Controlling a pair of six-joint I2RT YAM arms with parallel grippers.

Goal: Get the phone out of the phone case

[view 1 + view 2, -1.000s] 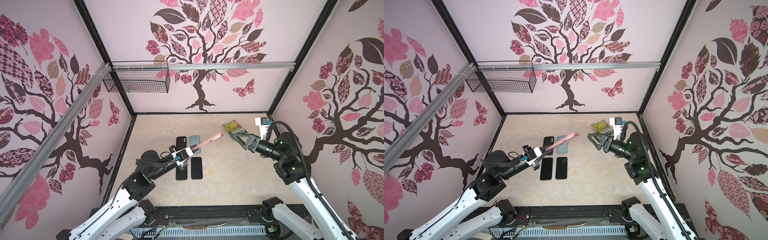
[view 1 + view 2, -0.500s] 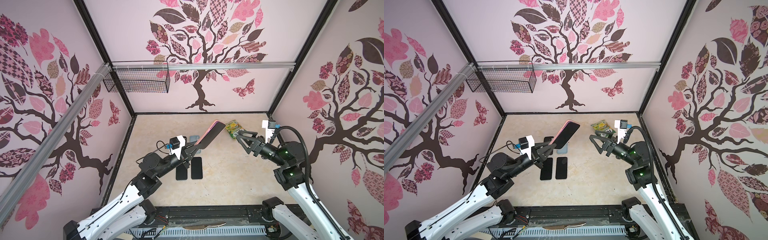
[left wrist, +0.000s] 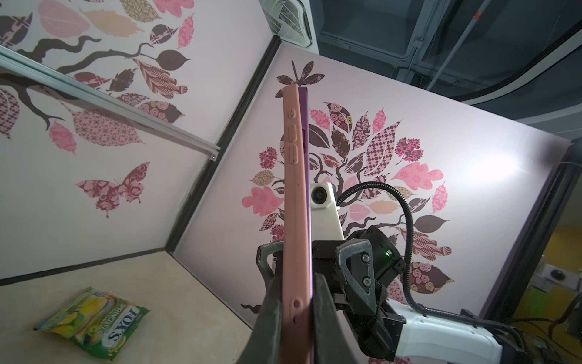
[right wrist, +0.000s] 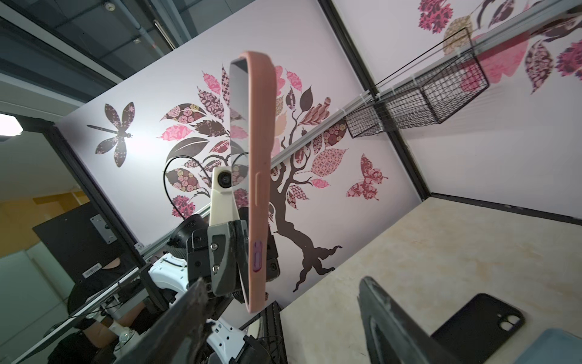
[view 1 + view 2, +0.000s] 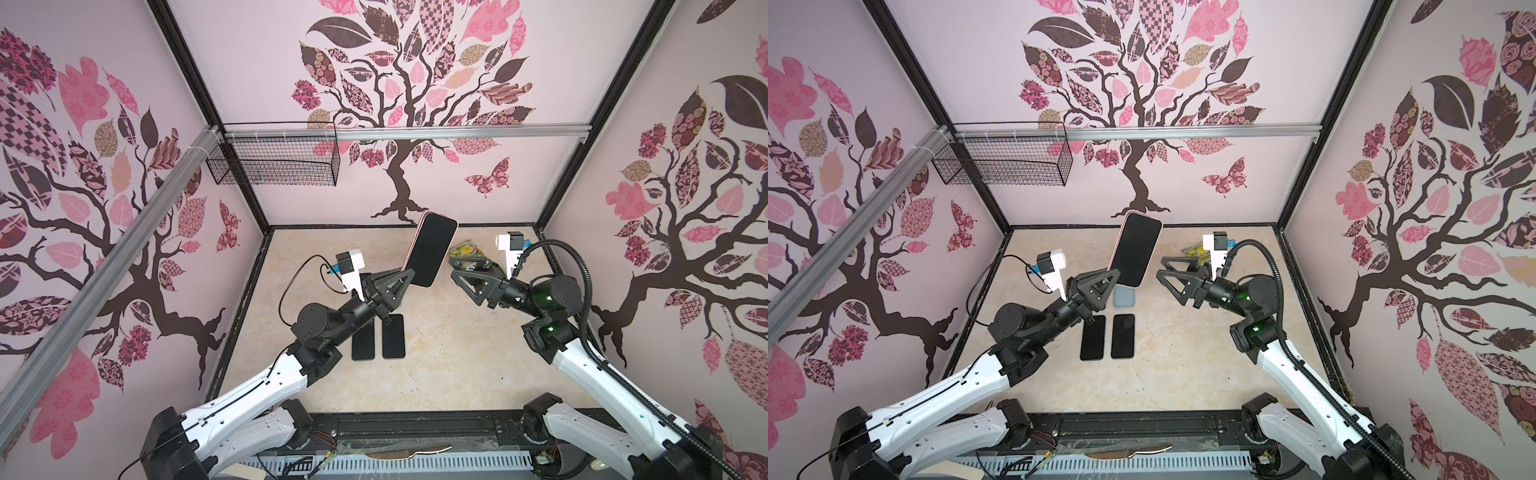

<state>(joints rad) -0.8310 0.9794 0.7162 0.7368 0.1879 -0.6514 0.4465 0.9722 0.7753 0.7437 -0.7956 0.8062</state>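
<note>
Our left gripper is clamped tight on the lower end of the phone. The phone sits in its pink phone case and stands nearly upright in the air, above the far middle of the table. Our right gripper hangs just to the phone's right, jaws wide apart, holding nothing. We judge only the lift done: the phone is not yet fully seated, so pressing it into the case is left. Around the phone's top the air is free. Below lie two dark phones, a grey case and, far right, a snack packet.
</note>
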